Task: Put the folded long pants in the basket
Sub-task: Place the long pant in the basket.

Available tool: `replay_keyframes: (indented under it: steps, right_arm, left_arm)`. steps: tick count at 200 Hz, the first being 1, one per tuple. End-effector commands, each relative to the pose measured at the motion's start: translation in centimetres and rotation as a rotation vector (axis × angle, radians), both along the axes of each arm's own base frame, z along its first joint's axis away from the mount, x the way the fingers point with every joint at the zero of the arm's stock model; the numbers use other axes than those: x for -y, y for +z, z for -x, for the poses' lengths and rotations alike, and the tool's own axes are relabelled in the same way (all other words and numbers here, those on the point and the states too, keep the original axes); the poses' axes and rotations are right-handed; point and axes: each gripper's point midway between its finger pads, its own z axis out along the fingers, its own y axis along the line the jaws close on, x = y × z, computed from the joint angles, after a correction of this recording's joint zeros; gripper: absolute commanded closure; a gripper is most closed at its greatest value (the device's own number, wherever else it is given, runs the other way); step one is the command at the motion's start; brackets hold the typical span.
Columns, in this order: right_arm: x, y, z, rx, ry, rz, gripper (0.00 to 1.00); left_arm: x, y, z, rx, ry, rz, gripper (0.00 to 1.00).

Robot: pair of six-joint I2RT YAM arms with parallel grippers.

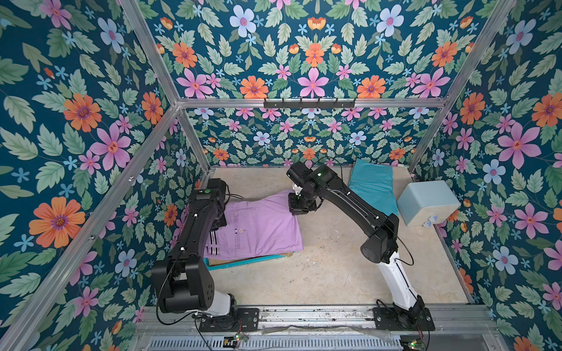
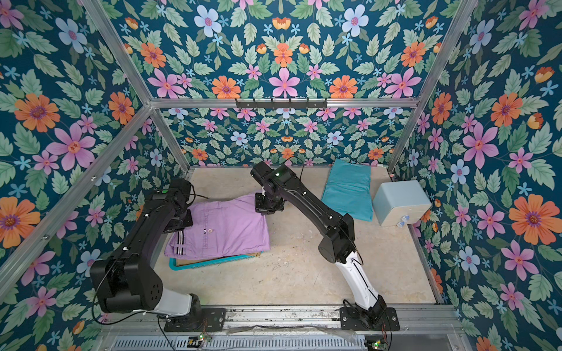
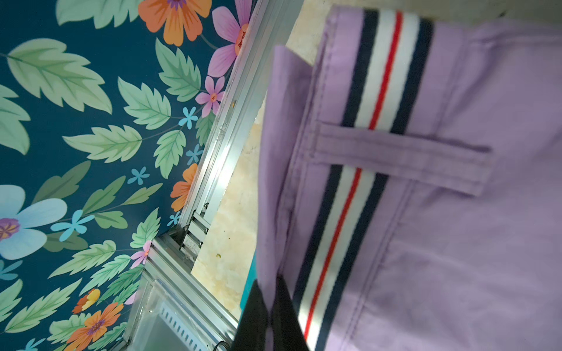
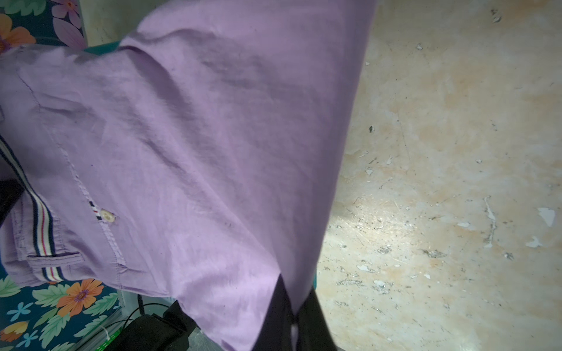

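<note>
Lilac pants lie over the basket, covering most of it; only near rim visible. Left gripper & right gripper each pinch opp. cloth edges; left fingertips hidden by arm in both top views. Turquoise pants at back, just beside pale blue box.

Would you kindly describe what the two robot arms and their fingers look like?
Both the left arm and right arm have boxy matte-black links, a white segment above a black base plate, and thin black cables looping alongside. A green light glows near each wrist. The left fingers and right fingers are slim, flat and black.
</note>
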Motion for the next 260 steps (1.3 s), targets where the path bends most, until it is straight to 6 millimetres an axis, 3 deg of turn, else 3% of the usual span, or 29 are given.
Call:
replay_keyframes:
  steps: [1,19,48,85,121,128,142,160,171,176,186,201,225,245,260]
  right_arm:
    - [0.3,-0.8,-0.1,-0.008,-0.017,0.032,1.0]
    - [-0.2,-1.3,0.0,-0.022,-0.013,0.025,1.0]
    - [-1.1,-2.3,0.7,-0.046,0.005,0.021,1.0]
    - [-2.0,-2.8,1.2,-0.048,0.017,0.012,1.0]
    - [-2.1,-3.4,1.1,-0.052,0.024,0.019,1.0]
    - [-2.1,-3.4,1.1,-0.054,0.023,0.02,1.0]
    - [-2.3,-3.2,1.1,-0.056,0.022,0.007,1.0]
    - [-2.3,-3.2,1.3,-0.055,0.025,0.004,1.0]
    - [-2.0,-3.2,1.2,-0.051,0.026,0.011,1.0]
    - [-1.9,-3.1,1.2,-0.05,0.029,0.01,1.0]
    - [-1.7,-2.8,1.0,-0.044,0.029,0.008,0.9]
    - [-1.6,-2.2,0.8,-0.033,0.031,-0.011,0.69]
    - [-1.3,-1.1,0.4,-0.003,0.029,-0.022,0.52]
    - [-0.4,0.5,-0.1,0.038,0.041,-0.029,0.41]
    - [1.6,1.0,-1.3,0.065,0.018,-0.015,0.37]
  left_arm:
    - [-2.0,0.8,0.6,-0.008,0.03,-0.115,1.0]
    - [-2.1,0.5,0.9,-0.008,0.027,-0.119,1.0]
    - [-3.1,1.6,1.1,0.004,0.055,-0.17,1.0]
    - [-3.1,0.1,1.4,-0.031,0.026,-0.166,1.0]
    - [-3.5,0.3,1.8,-0.03,0.037,-0.197,0.99]
    - [-3.6,0.1,1.8,-0.034,0.038,-0.197,0.95]
    - [-3.3,-0.5,1.8,-0.048,0.034,-0.177,0.72]
    - [-3.3,-0.3,1.8,-0.057,0.036,-0.177,0.76]
    - [-3.5,0.3,1.8,-0.048,0.047,-0.188,0.72]
    - [-3.5,0.6,1.7,-0.042,0.05,-0.187,0.65]
    - [-3.4,1.0,1.6,-0.032,0.051,-0.18,0.51]
    - [-3.2,1.8,1.3,-0.003,0.057,-0.164,0.49]
    - [-2.3,3.9,0.2,0.072,0.048,-0.097,0.44]
    - [1.0,5.8,-2.3,0.235,-0.032,0.106,0.42]
    - [5.3,7.4,-4.7,0.398,-0.136,0.341,0.4]
